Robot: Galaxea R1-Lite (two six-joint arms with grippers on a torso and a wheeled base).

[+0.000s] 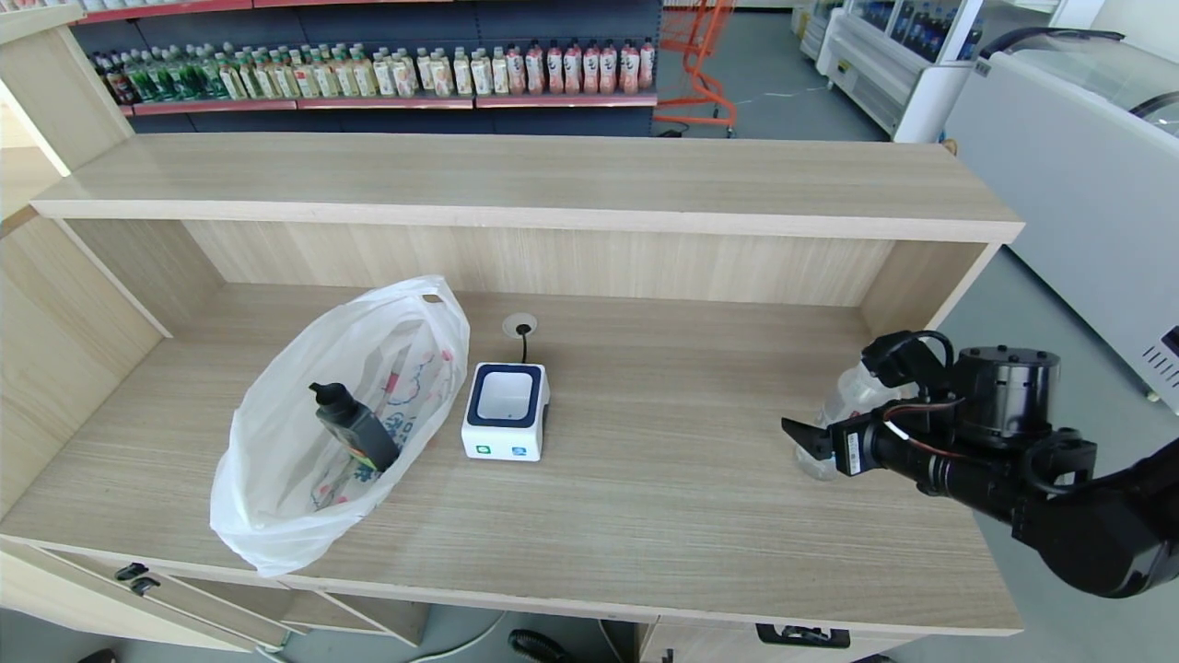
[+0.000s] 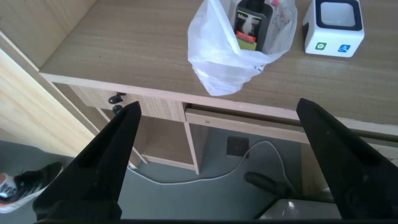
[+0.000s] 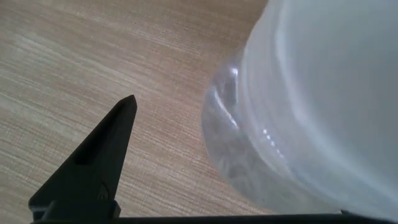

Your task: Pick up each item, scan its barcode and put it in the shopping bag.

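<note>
Because the clear bottle point(image 1: 843, 401) looks light and smooth and sits near the right end of the desk point(image 1: 663, 479), I think it can tip or slide away if one finger pushes it first. The jaws of the right arm are apart around it. The near finger point(image 3: 93, 168) is just beside its wall with a gap, so nothing holds it yet. A hard squeeze may also dent it or make it pop out. To the left, on the pale wood, are the scanner point(image 1: 505, 410) and the shopping bag point(image 1: 276, 479), which holds a dark bottle point(image 1: 355, 428). The jaws of the left arm hang apart in front of the desk's edge. Behind are a drinks shelf point(image 1: 368, 74) and freezers point(image 1: 1059, 157).
</note>
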